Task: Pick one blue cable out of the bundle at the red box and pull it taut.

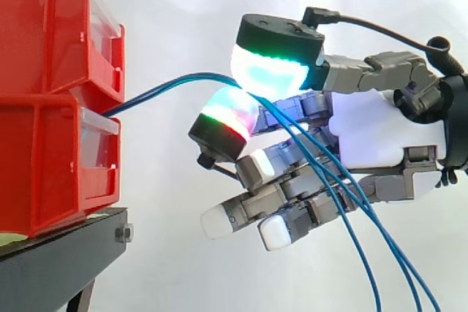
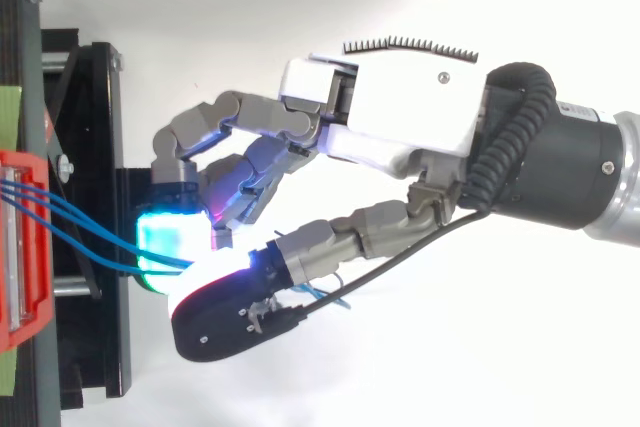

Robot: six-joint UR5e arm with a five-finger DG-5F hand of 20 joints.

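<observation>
Several thin blue cables [image 1: 168, 89] leave the gap between the stacked red bins [image 1: 44, 107] and arch rightward to my hand [image 1: 380, 133]. A green-cyan glowing pad [image 1: 267, 71] above and a red-green glowing pad [image 1: 227, 115] below close together on the cables just right of the bins. Past the pinch, three blue strands [image 1: 365, 239] hang down across the lower fingers toward the bottom right. From above, the cables [image 2: 90, 222] run from the red box [image 2: 20, 247] to the glowing pads [image 2: 170, 242], with the palm [image 2: 400, 117] to the right. The other fingers curl loosely below.
The bins sit on a black stand [image 1: 58, 261] whose frame [image 2: 95, 147] lies under the fingertips in the top view. A white curtain hangs behind everything. The arm enters from the right.
</observation>
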